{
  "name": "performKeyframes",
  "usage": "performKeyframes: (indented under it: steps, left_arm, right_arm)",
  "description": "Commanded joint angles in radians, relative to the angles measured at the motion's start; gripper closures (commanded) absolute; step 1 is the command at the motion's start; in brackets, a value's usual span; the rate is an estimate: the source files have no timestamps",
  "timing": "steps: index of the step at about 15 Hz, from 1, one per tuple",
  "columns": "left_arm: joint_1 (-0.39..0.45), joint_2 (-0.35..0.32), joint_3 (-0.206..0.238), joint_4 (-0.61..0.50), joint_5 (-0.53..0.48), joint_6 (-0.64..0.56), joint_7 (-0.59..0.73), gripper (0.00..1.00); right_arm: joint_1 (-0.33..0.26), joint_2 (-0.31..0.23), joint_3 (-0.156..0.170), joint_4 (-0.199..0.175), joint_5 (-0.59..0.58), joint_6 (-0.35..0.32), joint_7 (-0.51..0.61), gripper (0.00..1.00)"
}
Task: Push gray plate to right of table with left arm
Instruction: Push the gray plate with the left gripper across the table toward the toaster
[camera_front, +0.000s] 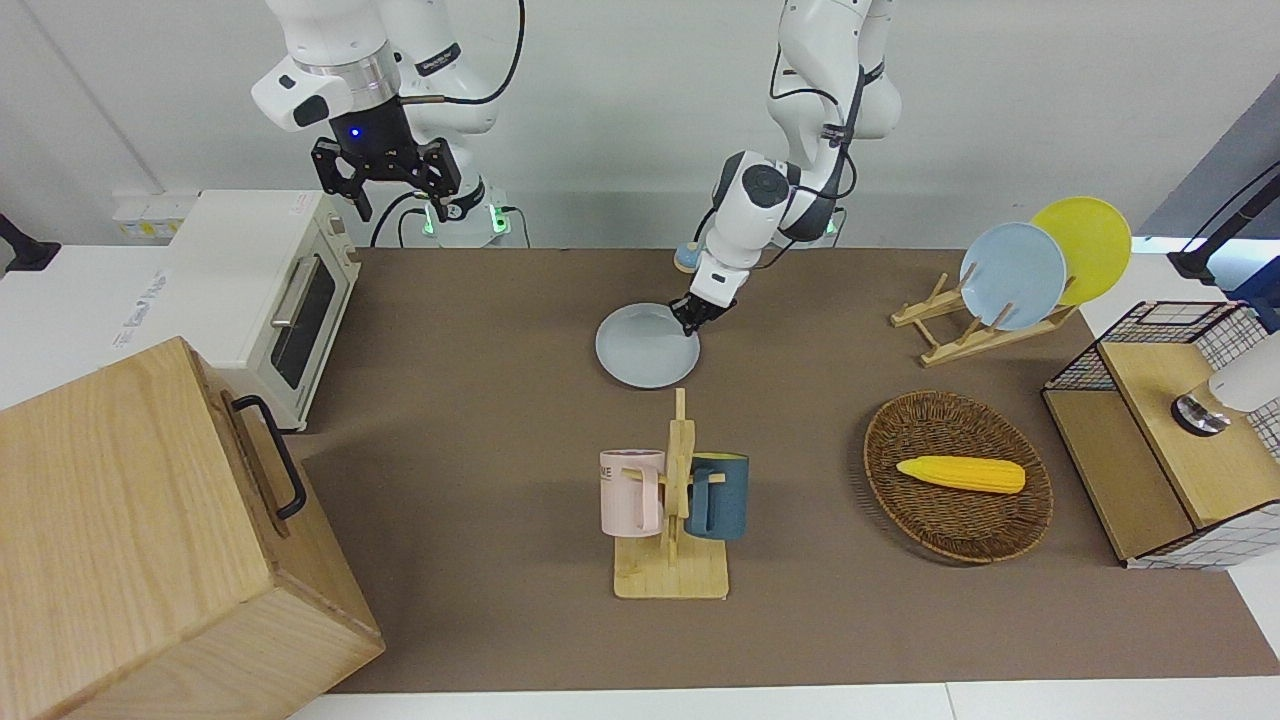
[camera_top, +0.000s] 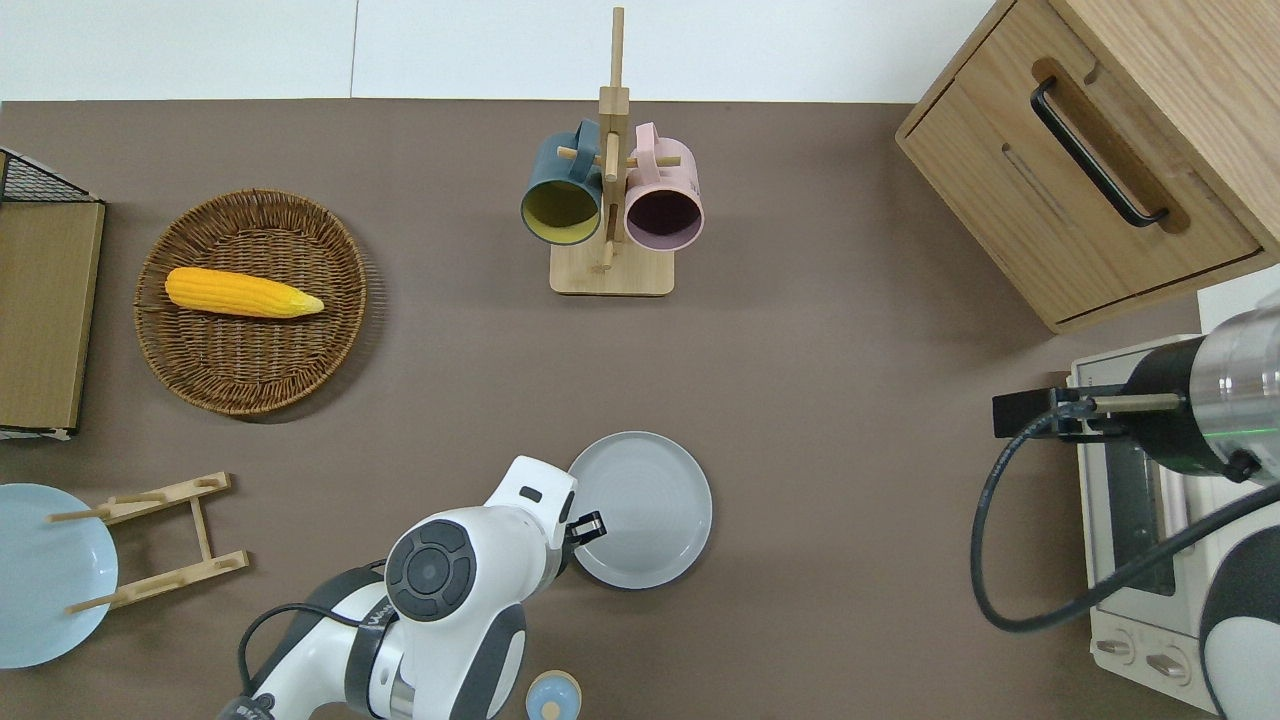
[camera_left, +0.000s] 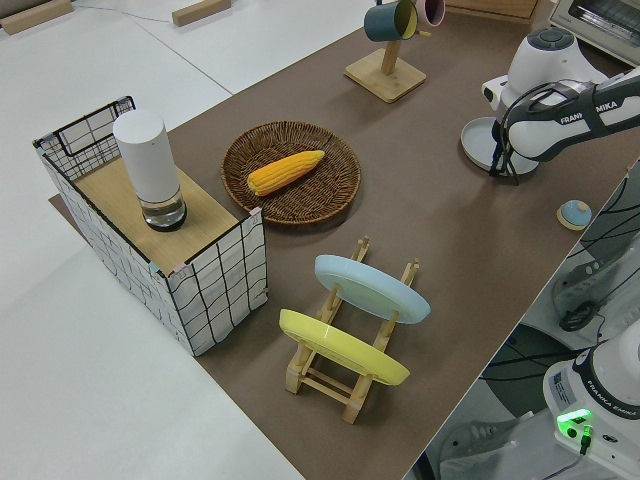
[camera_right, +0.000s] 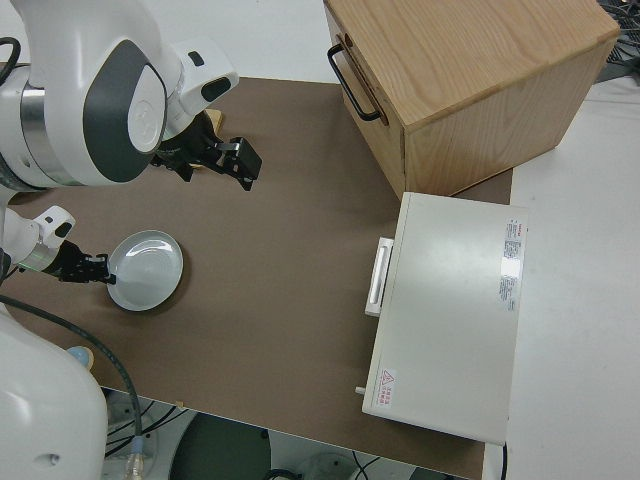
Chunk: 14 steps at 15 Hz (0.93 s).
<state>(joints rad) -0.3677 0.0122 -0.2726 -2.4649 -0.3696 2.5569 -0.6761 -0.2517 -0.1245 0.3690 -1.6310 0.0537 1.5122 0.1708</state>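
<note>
The gray plate (camera_front: 648, 346) lies flat on the brown table (camera_front: 480, 330) near its middle, nearer to the robots than the mug rack; it also shows in the overhead view (camera_top: 640, 510). My left gripper (camera_front: 692, 315) is low at the table, shut, its tips against the plate's rim on the side toward the left arm's end (camera_top: 590, 525). It holds the plate by its rim. My right arm is parked, its gripper (camera_front: 388, 200) open and empty.
A wooden mug rack (camera_front: 672, 500) holds a pink and a blue mug. A wicker basket (camera_front: 958, 520) with corn, a plate rack (camera_front: 1010, 275) and a wire-mesh box (camera_front: 1170, 430) stand toward the left arm's end. A toaster oven (camera_front: 270, 290) and wooden cabinet (camera_front: 150, 540) stand toward the right arm's end.
</note>
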Motion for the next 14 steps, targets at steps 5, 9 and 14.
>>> performKeyframes:
  steps: [5,9,14]
  left_arm:
    - [-0.196,0.129,0.102,0.132,-0.113,0.039,-0.057,1.00]
    - [-0.298,0.166,0.173,0.185,-0.129,0.039,-0.072,1.00]
    - [-0.370,0.235,0.181,0.250,-0.143,0.115,-0.094,1.00]
  right_arm:
    - [-0.024,-0.027,0.014,-0.027,0.021,0.000,0.010,0.005]
    - [-0.024,-0.027,0.014,-0.027,0.021,0.000,0.012,0.005]
    - [-0.024,-0.027,0.014,-0.027,0.021,0.000,0.010,0.005]
